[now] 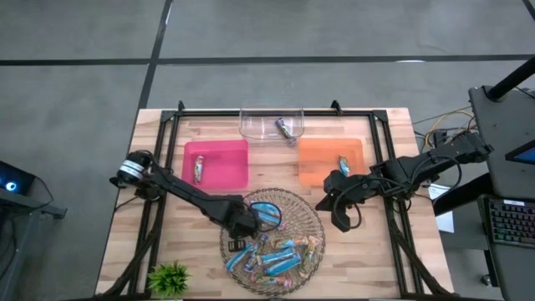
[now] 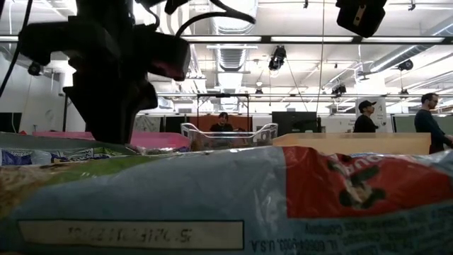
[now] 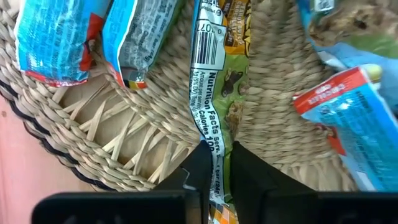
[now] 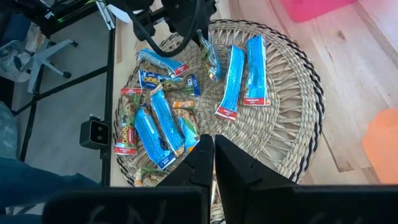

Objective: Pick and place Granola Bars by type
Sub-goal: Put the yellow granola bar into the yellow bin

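Several granola bars [image 4: 233, 78], mostly blue-wrapped, lie in a round woven basket [image 1: 311, 219] at the table's near middle. My left gripper [image 3: 215, 163] is down inside the basket's left part and is shut on a green-and-white bar [image 3: 208, 81]. My right gripper [image 4: 213, 149] hovers shut over the basket's right rim [image 1: 322, 219] and touches nothing. One bar each lies in the pink tray [image 1: 226, 150], the orange tray [image 1: 322, 155] and the clear tray [image 1: 255, 125]. In the low view a bar wrapper [image 2: 212, 198] fills the foreground. My left gripper pinches the green-and-white bar between its two fingers [image 3: 198, 165] at one end of the wrapper [image 3: 214, 146], beside the nutrition label. The bar runs lengthwise away from the fingers over the basket weave. Whether its far end [image 3: 211, 18] rests on the basket I cannot tell.
A small green plant [image 1: 170, 276] stands at the near left corner. A black frame [image 1: 276, 112] runs around the table's far and side edges. Beyond the table, the low view shows people [image 2: 364, 117] standing in the room.
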Controlling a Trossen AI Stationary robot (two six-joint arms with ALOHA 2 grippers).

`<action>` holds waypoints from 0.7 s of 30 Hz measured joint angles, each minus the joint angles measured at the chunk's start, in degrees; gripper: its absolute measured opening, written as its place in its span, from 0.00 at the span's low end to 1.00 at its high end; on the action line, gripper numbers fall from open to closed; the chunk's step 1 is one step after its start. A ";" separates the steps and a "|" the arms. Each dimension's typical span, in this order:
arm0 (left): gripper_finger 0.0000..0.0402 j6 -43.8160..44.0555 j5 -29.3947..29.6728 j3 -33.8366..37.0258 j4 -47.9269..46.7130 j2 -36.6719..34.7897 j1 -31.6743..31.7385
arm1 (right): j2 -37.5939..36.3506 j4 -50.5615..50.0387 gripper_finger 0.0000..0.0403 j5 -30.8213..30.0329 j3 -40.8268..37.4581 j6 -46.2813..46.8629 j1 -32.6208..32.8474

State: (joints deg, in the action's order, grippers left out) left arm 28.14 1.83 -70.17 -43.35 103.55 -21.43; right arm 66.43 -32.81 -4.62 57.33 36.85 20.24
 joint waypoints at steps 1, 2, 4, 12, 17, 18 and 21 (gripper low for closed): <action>0.07 0.00 0.00 -0.14 0.00 -0.28 0.02 | -0.02 0.00 0.02 0.00 0.01 -0.01 -0.01; 0.07 -0.02 0.00 -0.30 0.00 -0.56 0.02 | 0.00 -0.03 0.02 0.00 0.01 -0.01 -0.01; 0.07 -0.02 0.02 -0.44 0.15 -1.17 0.02 | 0.00 -0.09 0.02 0.00 0.01 -0.02 0.00; 0.07 0.02 0.24 -0.68 0.08 -4.00 0.33 | 0.00 -0.46 0.02 0.02 -0.01 -0.45 0.00; 0.07 0.36 0.65 -0.86 0.31 -5.67 1.16 | 0.00 -0.46 0.02 0.04 0.01 -0.58 -0.01; 0.07 0.39 0.67 -1.03 0.60 -6.09 1.44 | 0.00 -0.44 0.02 0.07 0.00 -0.56 0.00; 0.07 0.39 0.68 -1.40 2.59 -7.66 2.25 | 0.00 -0.48 0.02 0.21 0.37 -0.56 0.01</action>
State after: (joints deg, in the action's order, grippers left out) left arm 28.53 2.50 -71.57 -40.77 95.89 -19.18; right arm 66.43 -33.29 -4.42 57.70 36.29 20.25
